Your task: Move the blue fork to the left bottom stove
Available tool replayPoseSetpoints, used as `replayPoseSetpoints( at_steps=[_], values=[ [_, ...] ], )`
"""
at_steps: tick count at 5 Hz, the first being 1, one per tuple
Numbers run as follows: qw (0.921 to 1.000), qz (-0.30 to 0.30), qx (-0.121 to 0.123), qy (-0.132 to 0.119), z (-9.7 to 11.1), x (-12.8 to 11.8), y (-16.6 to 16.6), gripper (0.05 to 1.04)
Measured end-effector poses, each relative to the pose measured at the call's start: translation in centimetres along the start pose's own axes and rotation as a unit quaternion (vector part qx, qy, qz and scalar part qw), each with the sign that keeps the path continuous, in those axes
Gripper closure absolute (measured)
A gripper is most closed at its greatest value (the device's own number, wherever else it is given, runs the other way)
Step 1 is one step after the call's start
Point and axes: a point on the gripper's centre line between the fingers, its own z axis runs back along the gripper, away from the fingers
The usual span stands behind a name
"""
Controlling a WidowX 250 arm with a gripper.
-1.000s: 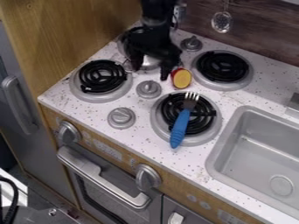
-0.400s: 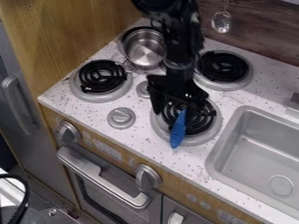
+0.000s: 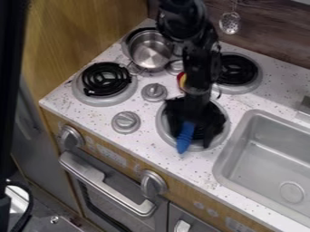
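Claw [image 3: 192, 139] lower, blue fork [image 3: 184, 139] half-hidden

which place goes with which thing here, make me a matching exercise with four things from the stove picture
Column 1
1. blue fork
2. metal pot
3. skimmer with holes
4. sink

Column 2
A. set into the right side of the speckled counter
B. hanging in front of the dark wood panel
C. on the lower right burner
D. on the upper left burner

Right pairs: 1-C, 2-D, 3-B, 4-A
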Motion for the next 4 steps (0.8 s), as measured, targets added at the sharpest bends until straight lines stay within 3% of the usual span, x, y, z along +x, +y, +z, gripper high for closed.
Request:
replayPoseSetpoints(
  at_steps=[1,3,4],
  values=[
    [0.9999,-0.004,0.007,0.01,-0.43,0.35,0.04,0.111],
    [0.9992,-0.023,0.034,0.003,-0.28,0.5,0.2,0.593],
    [0.9984,-0.037,0.043,-0.003,0.21,0.53,0.35,0.684]
  ],
)
